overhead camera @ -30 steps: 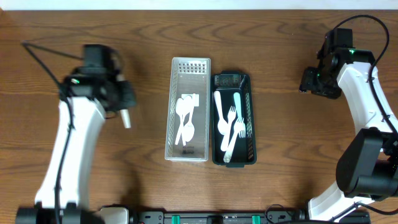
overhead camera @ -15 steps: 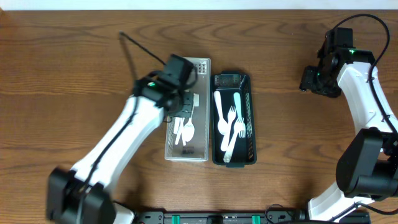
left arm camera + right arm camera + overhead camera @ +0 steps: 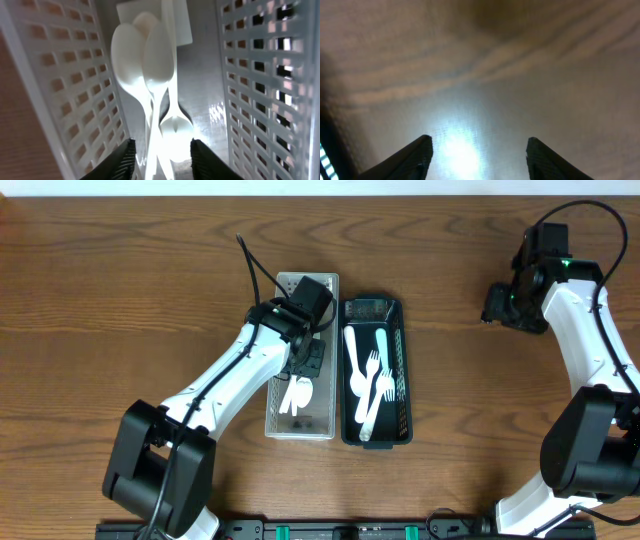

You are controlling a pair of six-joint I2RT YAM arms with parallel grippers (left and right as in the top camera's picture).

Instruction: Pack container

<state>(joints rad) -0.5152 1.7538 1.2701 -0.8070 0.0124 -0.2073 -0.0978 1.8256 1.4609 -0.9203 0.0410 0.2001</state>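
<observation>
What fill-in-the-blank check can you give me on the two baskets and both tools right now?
1. The basket around the left tool is ___.
2. The utensils in it are ___.
3. The container holding the forks is ___.
4. The right tool, over bare table, holds ___.
Missing: white; spoons; black; nothing.

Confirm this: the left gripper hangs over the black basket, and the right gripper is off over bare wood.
Wrong basket: the left gripper hangs over the white basket, as the overhead view shows. The right gripper is over bare wood.
</observation>
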